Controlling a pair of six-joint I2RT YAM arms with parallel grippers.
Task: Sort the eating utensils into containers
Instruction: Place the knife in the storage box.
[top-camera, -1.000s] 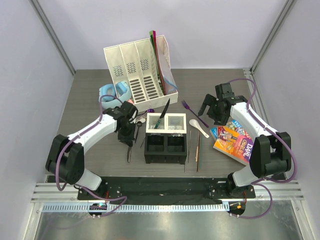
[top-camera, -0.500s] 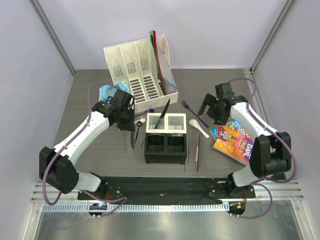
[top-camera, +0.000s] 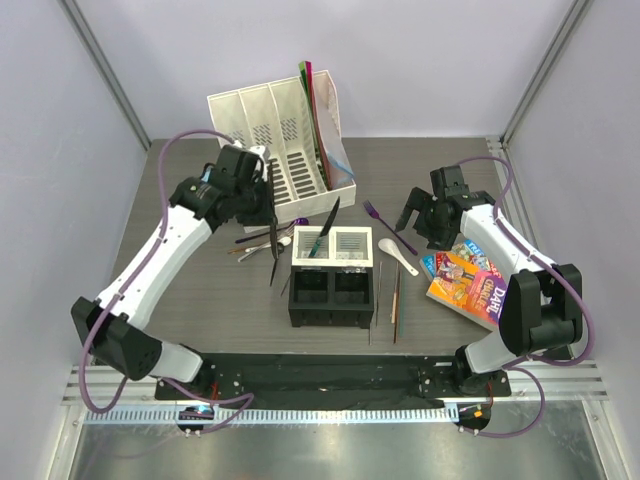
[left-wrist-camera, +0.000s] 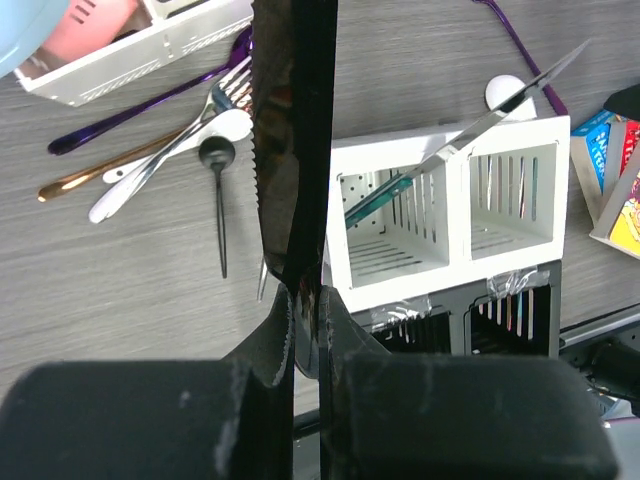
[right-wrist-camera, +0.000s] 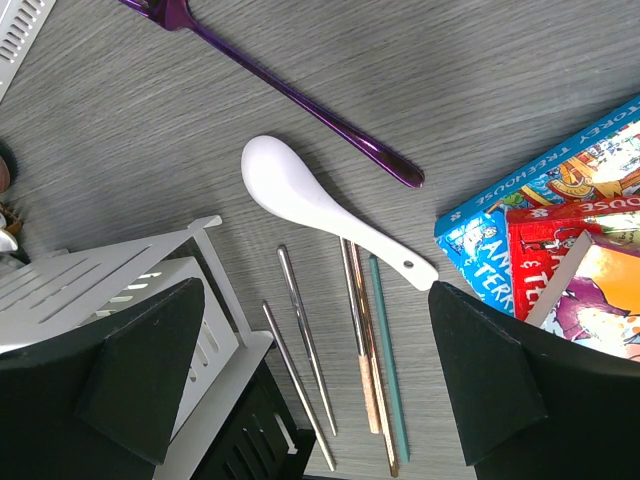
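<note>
My left gripper (top-camera: 262, 200) is shut on a black serrated knife (left-wrist-camera: 295, 150), held in the air left of the four-cell containers caddy (top-camera: 333, 275); the knife's handle end hangs down with its blade pointing up. A grey knife with a teal handle (left-wrist-camera: 470, 130) leans in one white cell. Below lie a purple spoon (left-wrist-camera: 150, 105), a white spoon (left-wrist-camera: 170, 170), a gold piece and a small black spoon (left-wrist-camera: 218, 200). My right gripper (right-wrist-camera: 320, 380) stands open above chopsticks (right-wrist-camera: 375, 360) and a white soup spoon (right-wrist-camera: 330, 215); a purple fork (right-wrist-camera: 280, 85) lies beyond.
A tall white file organiser (top-camera: 280, 140) stands at the back, close behind my left gripper. A colourful book (top-camera: 465, 280) lies on the right, beside the chopsticks. Something blue (left-wrist-camera: 30, 30) shows at the upper left corner of the left wrist view.
My left arm has lifted the black knife off the table and swung it back toward the file organiser. The right arm has not moved.
</note>
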